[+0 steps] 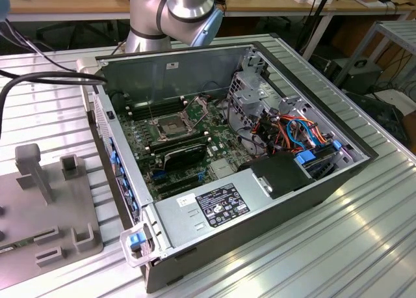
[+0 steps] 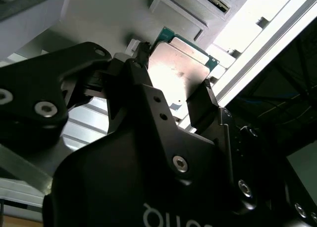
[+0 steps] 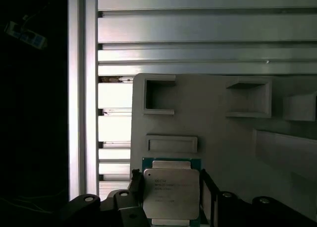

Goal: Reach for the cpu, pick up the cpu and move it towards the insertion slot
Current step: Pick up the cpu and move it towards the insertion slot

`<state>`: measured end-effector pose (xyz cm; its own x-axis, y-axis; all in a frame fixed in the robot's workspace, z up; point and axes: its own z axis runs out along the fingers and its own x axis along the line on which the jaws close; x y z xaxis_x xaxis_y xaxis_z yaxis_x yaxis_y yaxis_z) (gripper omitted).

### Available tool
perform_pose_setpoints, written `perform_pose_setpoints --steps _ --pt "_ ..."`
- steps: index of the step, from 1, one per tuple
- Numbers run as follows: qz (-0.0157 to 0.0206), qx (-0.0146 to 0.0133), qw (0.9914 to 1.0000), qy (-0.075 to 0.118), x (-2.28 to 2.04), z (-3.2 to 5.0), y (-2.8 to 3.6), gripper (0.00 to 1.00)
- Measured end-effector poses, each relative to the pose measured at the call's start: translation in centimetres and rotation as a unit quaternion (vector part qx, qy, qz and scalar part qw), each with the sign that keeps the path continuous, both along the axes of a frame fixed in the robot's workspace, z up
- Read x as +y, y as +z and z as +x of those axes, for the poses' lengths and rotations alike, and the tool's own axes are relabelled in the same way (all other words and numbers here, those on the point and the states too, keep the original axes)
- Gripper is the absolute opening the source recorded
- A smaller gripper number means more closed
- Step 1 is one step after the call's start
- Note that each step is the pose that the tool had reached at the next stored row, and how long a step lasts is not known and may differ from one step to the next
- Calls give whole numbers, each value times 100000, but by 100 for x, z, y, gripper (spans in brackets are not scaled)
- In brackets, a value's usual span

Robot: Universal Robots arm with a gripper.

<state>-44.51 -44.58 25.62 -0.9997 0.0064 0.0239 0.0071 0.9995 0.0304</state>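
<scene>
The black gripper [image 3: 171,186] is closed on the cpu [image 3: 171,193], a thin silvery square chip on a green board that sits directly between its fingertips [image 3: 136,183], each pressing one of two opposite edges in both wrist views. Just beyond the held chip lies a pale grey parts tray [image 3: 223,138] with shallow rectangular pockets, resting on a ribbed aluminium table [image 3: 198,28]. In the exterior view, the insertion slot [image 1: 170,123], a metal-framed square socket, sits on the motherboard inside an open computer case [image 1: 195,64].
</scene>
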Motion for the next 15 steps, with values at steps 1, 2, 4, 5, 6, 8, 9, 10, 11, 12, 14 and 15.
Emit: perform_pose_setpoints --steps 1,2,4,5,6,8,9,10,11,12,14,15 --pt "0 2 100000 3 0 0 9 55" --pt "2 -3 100000 2 0 0 15 55" --pt "-1 4 100000 1 0 1 37 55" --pt "0 0 100000 1 0 1 50 55" --pt "-1 3 100000 2 0 1 65 55" --pt "1 3 100000 0 0 1 110 55" --pt "1 4 100000 1 0 1 135 55" --pt "0 1 100000 2 0 1 163 55" --pt "0 3 100000 1 0 1 190 55" --pt "3 2 100000 2 0 1 217 55" --pt "1 5 100000 2 0 1 259 55" --pt "1 5 100000 3 0 1 276 55"
